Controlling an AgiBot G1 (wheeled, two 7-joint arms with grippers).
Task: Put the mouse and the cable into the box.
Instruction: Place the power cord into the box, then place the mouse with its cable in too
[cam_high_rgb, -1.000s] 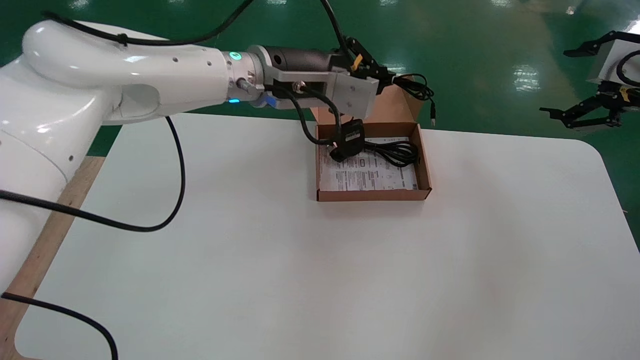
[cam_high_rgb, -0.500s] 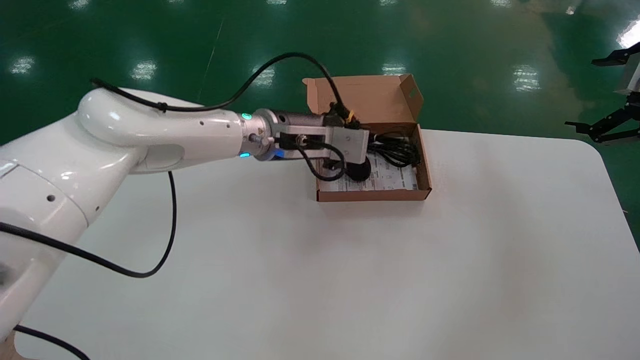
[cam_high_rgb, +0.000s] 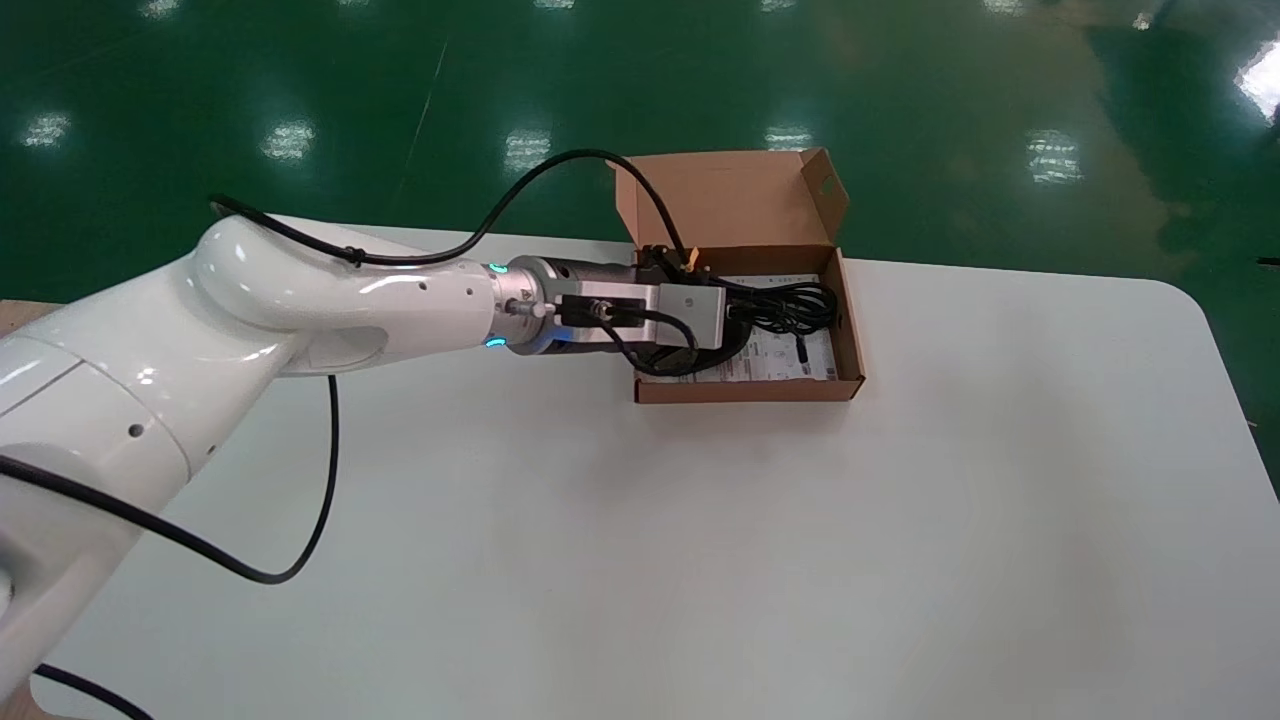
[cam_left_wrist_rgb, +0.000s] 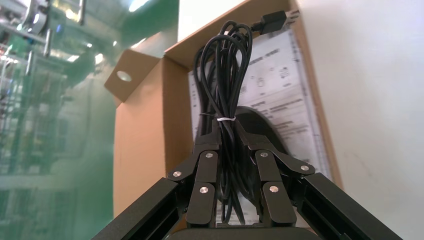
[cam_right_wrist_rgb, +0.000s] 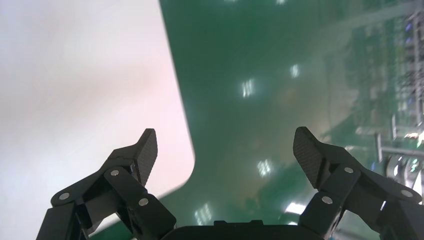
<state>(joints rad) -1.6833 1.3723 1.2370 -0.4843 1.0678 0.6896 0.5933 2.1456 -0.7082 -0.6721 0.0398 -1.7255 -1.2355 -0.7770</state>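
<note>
Left gripper (cam_left_wrist_rgb: 231, 143) clamps the cable (cam_left_wrist_rgb: 222, 75), its bundle lying straight ahead inside the box (cam_left_wrist_rgb: 140, 150), apparently over the mouse (cam_left_wrist_rgb: 263, 125); right gripper (cam_right_wrist_rgb: 227, 150) wide open and still moving, well off.

In the head view the left gripper (cam_left_wrist_rgb: 231, 141) is hidden behind its own wrist housing (cam_high_rgb: 690, 315), and the mouse (cam_left_wrist_rgb: 266, 127) is covered there too; from the left wrist most of the mouse is screened by the cable (cam_left_wrist_rgb: 222, 75) bundle and the fingers (cam_left_wrist_rgb: 206, 165). The print on the sheet (cam_left_wrist_rgb: 280, 85) in the box (cam_high_rgb: 750, 391) is too small to be read. The right gripper (cam_right_wrist_rgb: 225, 145) has its finger bases cropped by the right wrist picture's edge.
</note>
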